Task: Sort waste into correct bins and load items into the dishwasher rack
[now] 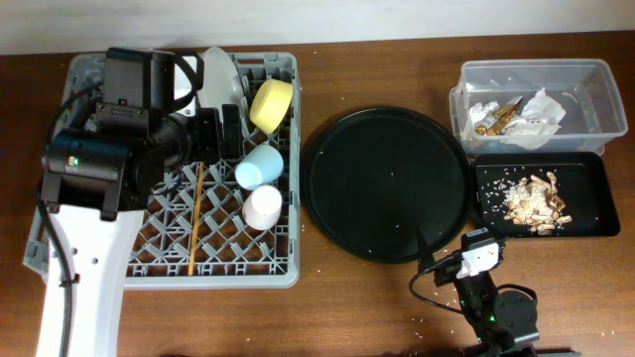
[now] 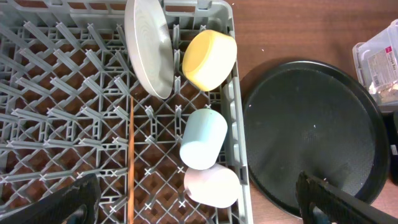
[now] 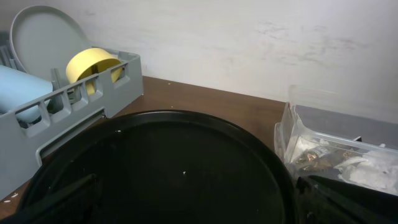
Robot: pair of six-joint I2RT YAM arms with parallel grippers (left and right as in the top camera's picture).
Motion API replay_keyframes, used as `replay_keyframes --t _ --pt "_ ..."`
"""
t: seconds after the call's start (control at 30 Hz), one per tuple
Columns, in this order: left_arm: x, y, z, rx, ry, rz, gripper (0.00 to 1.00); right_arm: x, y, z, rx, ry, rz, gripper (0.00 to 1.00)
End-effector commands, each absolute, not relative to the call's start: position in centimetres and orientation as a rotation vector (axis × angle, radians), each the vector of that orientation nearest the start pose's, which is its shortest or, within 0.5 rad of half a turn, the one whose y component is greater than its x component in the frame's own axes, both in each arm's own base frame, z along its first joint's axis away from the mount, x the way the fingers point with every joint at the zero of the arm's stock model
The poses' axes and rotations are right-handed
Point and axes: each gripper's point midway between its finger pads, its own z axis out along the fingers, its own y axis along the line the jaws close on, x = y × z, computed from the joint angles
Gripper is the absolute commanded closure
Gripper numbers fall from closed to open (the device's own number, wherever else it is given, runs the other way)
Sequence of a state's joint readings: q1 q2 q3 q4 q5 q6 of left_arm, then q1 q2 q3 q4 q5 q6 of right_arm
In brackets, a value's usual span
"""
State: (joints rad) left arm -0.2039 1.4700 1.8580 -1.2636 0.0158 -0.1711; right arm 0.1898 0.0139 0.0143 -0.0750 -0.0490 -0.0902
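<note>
The grey dishwasher rack (image 1: 258, 260) holds the white plate (image 1: 218, 71) on edge, the yellow bowl (image 1: 271, 104), the light-blue cup (image 1: 260, 167), the pale pink cup (image 1: 263, 206) and the wooden chopsticks (image 1: 195, 218). My left gripper (image 1: 216, 134) hovers over the rack, open and empty. In the left wrist view the pink cup (image 2: 211, 185) shows far below its jaws. Napkins (image 1: 541, 107) and the gold wrapper (image 1: 496, 116) lie in the clear tub (image 1: 595, 74). Food scraps (image 1: 534, 198) lie in the shallow black tray (image 1: 585, 178). My right gripper (image 3: 193, 193) is open and empty, low over the round tray's front.
A large round black tray (image 1: 387, 183) lies between the rack and the bins, bare except for small crumbs. The right arm's base (image 1: 491, 307) sits at the table's front edge. The left arm (image 1: 84, 248) covers the rack's left side. A wall stands behind the table.
</note>
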Motion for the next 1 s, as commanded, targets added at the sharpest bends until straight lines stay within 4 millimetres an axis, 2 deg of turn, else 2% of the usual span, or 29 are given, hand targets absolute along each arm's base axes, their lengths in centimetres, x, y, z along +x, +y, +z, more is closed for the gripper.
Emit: replay_keyframes --t 0.0,0.23,0.33,0.4,0.43,0.47,0.5,0.53,0.57,0.67,0.7,0.83,0.97 --pt "34.8 -7.6 33.5 0.064 2.456 -0.188 0.01 24.0 5.4 15.7 -0.268 1.623 0.112 0.01" --pt "34.8 -7.6 33.5 0.064 2.456 -0.188 0.01 24.0 5.4 15.7 -0.268 1.623 0.113 0.02" --pt "34.2 -7.2 33.2 0.058 2.475 -0.165 0.01 24.0 5.4 15.7 -0.268 1.623 0.113 0.02" --pt "34.0 -5.8 34.5 0.072 2.367 -0.078 0.00 24.0 5.4 15.7 -0.268 1.623 0.113 0.02" --pt "34.4 -5.8 35.4 0.163 2.216 -0.047 0.00 24.0 5.4 15.7 -0.268 1.623 0.113 0.02" --pt "34.4 -5.6 35.8 0.177 2.123 -0.038 0.01 24.0 5.4 15.7 -0.268 1.623 0.113 0.01" --pt "33.6 -5.2 35.5 0.165 2.004 -0.063 0.00 24.0 5.4 15.7 -0.268 1.623 0.113 0.02" --pt "32.8 -5.0 34.4 0.163 1.950 -0.088 0.01 24.0 5.4 15.7 -0.268 1.623 0.113 0.01" --pt "31.3 -3.9 33.2 0.134 1.874 -0.081 0.00 24.0 5.4 15.7 -0.268 1.623 0.113 0.02" --pt "27.3 -2.3 29.1 0.144 1.754 -0.006 0.00 24.0 5.4 15.7 -0.268 1.623 0.113 0.02" --pt "26.6 -1.9 28.0 0.160 1.716 0.028 0.00 24.0 5.4 15.7 -0.268 1.623 0.113 0.02" --pt "25.1 -0.3 22.7 0.132 1.568 0.107 0.00 24.0 5.4 15.7 -0.268 1.623 0.113 0.02" --pt "24.4 0.5 20.4 0.098 1.508 0.140 0.00 24.0 5.4 15.7 -0.268 1.623 0.113 0.01"
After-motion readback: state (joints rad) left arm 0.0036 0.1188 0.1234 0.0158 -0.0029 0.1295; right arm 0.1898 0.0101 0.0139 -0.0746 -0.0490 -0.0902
